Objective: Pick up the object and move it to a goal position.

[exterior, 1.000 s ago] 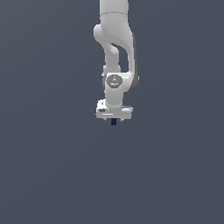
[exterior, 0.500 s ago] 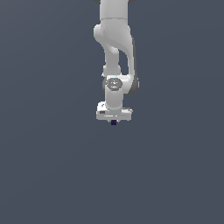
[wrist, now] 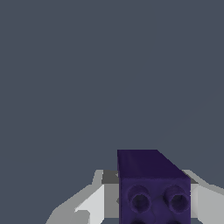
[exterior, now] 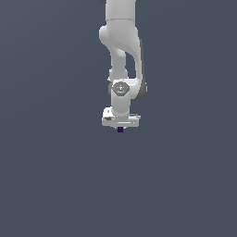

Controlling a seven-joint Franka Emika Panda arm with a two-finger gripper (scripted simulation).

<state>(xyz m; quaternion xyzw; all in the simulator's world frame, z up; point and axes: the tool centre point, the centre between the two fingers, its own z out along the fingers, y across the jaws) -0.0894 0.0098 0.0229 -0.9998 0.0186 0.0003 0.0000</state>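
In the wrist view, the purple block fills the lower right, our gripper closed on it, a pale finger flanking each side. In the exterior view it peeks out beneath the hand just below frame centre. We should carry it steadily, grip firm. Beyond lies only plain grey ground; no goal marker or obstacle shows.

hand | about the same height | block still in the same place
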